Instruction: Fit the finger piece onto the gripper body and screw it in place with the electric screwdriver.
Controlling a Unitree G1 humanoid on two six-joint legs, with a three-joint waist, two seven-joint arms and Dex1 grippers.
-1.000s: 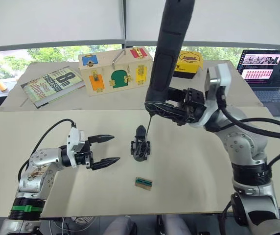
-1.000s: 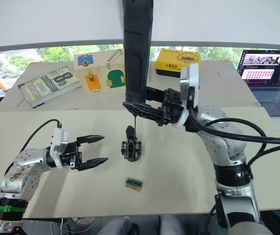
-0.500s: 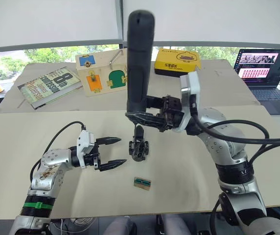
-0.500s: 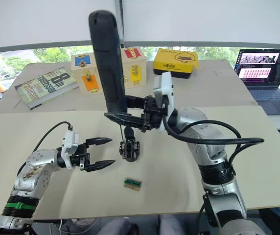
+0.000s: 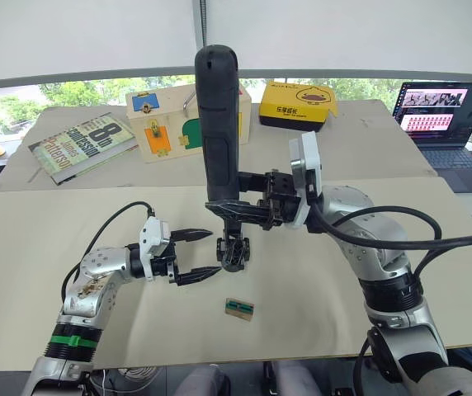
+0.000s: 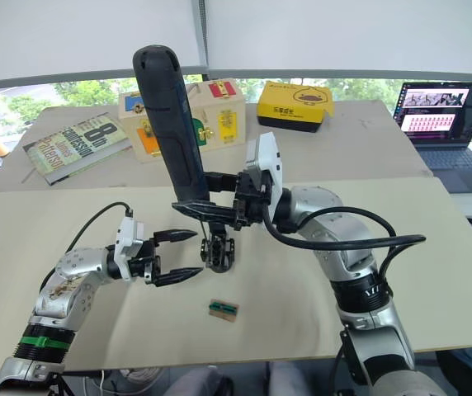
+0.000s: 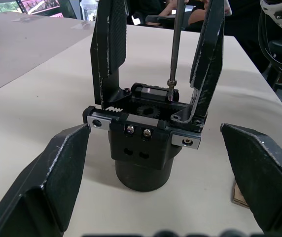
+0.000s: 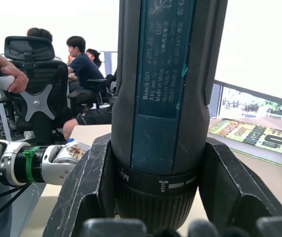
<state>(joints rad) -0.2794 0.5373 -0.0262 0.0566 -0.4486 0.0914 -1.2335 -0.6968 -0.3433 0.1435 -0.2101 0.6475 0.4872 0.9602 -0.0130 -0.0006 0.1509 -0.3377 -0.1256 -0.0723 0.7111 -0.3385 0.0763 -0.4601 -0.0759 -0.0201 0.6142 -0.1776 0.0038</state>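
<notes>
The gripper body [image 5: 234, 251] stands upright mid-table, also in the left wrist view [image 7: 146, 148]. Two black pointed fingers rise from it; I cannot tell which is the finger piece. My right gripper [image 5: 238, 211] is shut on the electric screwdriver [image 5: 219, 124], holding it upright above the body. The screwdriver's thin bit [image 7: 173, 47] comes down to the body's top at the foot of one upright finger [image 7: 207, 49]. In the right wrist view the screwdriver's barrel [image 8: 160, 98] sits between my pads [image 8: 84, 197]. My left gripper [image 5: 212, 252] is open, its tips level with the body and just left of it.
A small green-and-tan rectangle [image 5: 239, 308] lies in front of the gripper body. On the back table are a book [image 5: 82, 142], a wooden lock box [image 5: 166, 120], a yellow box [image 5: 299, 103] and a laptop [image 5: 444, 111]. People sit in office chairs [image 8: 37, 94] off to the side.
My right arm has swung the screwdriver left and more upright, bringing its bit down onto the gripper body. My left gripper has moved closer to the body, still open. The head camera shifted.
</notes>
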